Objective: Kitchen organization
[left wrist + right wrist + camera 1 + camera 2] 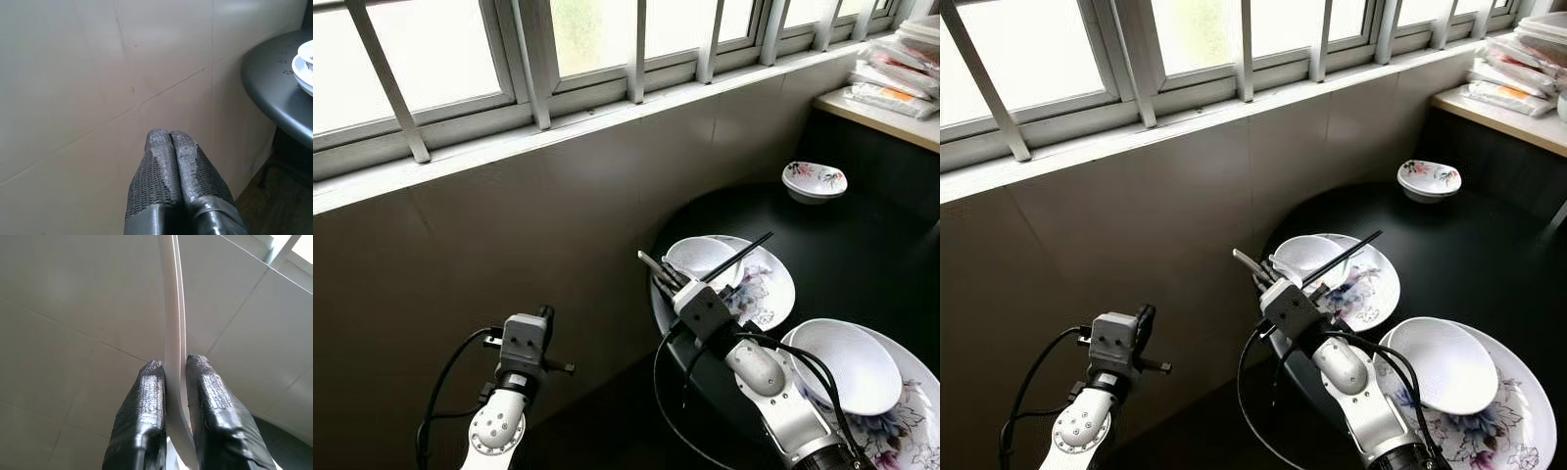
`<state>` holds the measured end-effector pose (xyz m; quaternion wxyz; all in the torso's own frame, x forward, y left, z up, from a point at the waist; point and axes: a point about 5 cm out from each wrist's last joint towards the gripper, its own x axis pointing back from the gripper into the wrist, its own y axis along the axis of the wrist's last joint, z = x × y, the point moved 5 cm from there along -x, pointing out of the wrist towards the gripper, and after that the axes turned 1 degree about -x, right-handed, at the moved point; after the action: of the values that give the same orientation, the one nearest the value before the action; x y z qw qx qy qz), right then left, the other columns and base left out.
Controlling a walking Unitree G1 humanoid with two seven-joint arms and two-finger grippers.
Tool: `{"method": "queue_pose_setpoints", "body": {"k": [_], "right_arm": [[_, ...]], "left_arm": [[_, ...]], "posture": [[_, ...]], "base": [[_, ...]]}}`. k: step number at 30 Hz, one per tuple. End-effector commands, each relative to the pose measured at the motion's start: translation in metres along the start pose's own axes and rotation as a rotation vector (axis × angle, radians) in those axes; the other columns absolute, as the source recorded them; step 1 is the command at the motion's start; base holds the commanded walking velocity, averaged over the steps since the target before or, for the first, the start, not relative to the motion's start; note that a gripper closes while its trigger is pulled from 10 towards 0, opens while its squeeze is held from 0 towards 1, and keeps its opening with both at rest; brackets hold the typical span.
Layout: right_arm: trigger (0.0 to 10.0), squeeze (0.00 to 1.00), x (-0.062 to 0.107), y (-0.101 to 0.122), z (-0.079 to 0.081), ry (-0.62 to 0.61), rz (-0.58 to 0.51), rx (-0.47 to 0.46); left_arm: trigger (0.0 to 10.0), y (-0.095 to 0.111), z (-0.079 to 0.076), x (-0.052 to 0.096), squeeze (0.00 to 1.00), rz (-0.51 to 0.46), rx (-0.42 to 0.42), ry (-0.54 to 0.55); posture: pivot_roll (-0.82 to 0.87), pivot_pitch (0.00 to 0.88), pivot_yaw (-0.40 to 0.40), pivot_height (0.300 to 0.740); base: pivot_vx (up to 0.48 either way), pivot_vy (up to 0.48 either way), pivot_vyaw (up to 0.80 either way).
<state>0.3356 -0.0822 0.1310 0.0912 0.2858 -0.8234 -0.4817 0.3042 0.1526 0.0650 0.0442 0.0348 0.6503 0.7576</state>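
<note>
Right wrist view: our right claw (176,367) pinches a thin white spoon handle (173,308) edge-on.
Held above the floral plate (773,294) at the tabletop (862,245) edge, it could slip; our left claw (169,139) hangs closed.

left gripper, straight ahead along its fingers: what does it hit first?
Most likely the tiled wall. The left gripper, fingers shut and empty, points at bare tile; the round black table sits off to the side, outside that line. Depth is unclear.

two plates (773,294), three bowls (814,180), one pair of chopsticks (736,258)
</note>
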Motion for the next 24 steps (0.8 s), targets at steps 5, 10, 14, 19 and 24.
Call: {"method": "queue_pose_setpoints", "body": {"k": [5,10,14,19,24], "right_arm": [[0.0,0.00,-0.0017,0.0058,0.0017,0.002,-0.031,0.019],[0.0,0.00,-0.0029,0.0097,0.0016,0.009,-0.049,0.040],[0.0,0.00,-0.0027,0.0084,0.0012,0.010,-0.046,0.044],[0.0,0.00,-0.0018,0.0062,0.0041,0.017,-0.041,0.040],[0.0,0.00,0.0001,0.0009,0.0059,0.019,-0.019,0.026]], "left_arm": [[10.0,0.0058,0.0056,0.0003,0.00,-0.026,-0.006,0.017],[10.0,0.0047,0.0027,0.0003,0.00,-0.023,-0.012,0.012],[10.0,0.0041,0.0018,0.0004,0.00,-0.021,-0.015,0.009],[10.0,0.0035,0.0012,0.0008,0.00,-0.019,-0.016,0.007],[10.0,0.0033,0.0001,0.0011,0.00,-0.018,-0.024,0.002]], "posture": [[-0.08,0.000,0.024,0.740],[-0.09,0.000,0.023,0.740],[-0.09,0.000,0.022,0.740],[-0.09,0.000,0.023,0.740],[-0.09,0.000,0.022,0.740]], "base": [[0.000,0.192,0.80],[0.000,0.000,0.80],[0.000,0.000,0.80],[0.000,0.000,0.80],[0.000,0.000,0.80]]}}
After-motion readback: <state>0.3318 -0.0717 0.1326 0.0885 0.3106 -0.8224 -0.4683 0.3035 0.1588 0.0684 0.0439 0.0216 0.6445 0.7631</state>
